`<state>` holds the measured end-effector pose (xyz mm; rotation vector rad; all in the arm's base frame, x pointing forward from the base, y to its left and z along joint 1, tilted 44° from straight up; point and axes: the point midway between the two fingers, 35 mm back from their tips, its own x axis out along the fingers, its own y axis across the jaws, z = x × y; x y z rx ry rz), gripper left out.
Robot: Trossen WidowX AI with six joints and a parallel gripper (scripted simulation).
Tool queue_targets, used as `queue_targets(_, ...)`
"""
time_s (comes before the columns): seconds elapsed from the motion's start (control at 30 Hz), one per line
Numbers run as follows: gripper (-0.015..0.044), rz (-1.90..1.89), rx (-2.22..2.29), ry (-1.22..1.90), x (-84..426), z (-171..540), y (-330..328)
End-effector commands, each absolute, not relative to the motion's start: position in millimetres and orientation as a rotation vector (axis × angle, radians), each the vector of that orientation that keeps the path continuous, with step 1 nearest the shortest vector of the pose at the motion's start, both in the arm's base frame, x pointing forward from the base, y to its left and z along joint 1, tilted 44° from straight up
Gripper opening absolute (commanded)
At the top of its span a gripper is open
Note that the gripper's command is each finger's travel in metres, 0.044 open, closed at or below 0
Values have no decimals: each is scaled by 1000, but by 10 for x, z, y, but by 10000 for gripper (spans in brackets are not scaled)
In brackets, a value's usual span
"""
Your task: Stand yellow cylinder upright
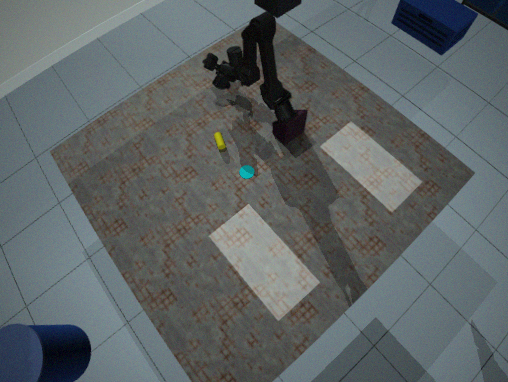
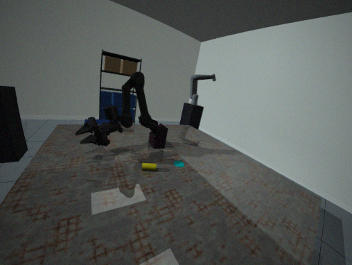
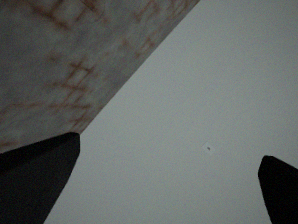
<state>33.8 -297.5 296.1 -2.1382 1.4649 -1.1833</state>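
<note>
— Where's the yellow cylinder [image 1: 219, 141] [image 2: 149, 166]?
— Lying on the bench [image 1: 165, 200] [image 2: 114, 236]; cyan circle [image 1: 247, 172] [image 2: 179, 164] at its four o'clock from above; end effector [image 1: 216, 71] [image 2: 82, 136] [image 3: 169, 153] released, well apart.
— The risk?
— Rolling, if one finger nudges it first.

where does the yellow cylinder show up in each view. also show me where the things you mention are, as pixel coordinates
Top: the yellow cylinder [image 1: 219, 141] [image 2: 149, 166] lies left of centre, above mid-height.
Exterior: just left of centre, below mid-height.
Wrist: not in it.
Shared landmark: the cyan circle [image 1: 247, 172] [image 2: 179, 164], right of it in top and exterior.
</note>
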Motion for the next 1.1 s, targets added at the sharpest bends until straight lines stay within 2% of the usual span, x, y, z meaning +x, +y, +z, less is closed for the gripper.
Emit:
queue_targets(0.0, 374, -1181, -2137, 1462, 345, 2958, -2978)
queue_targets(0.1, 309, -1147, -2124, 1420, 447, 2921, -3016)
queue_targets(0.6, 309, -780, -1923, 1068, 1592, 2503, -3142)
queue_targets(1.07, 309, -491, -1582, 995, 2378, 1993, -2955)
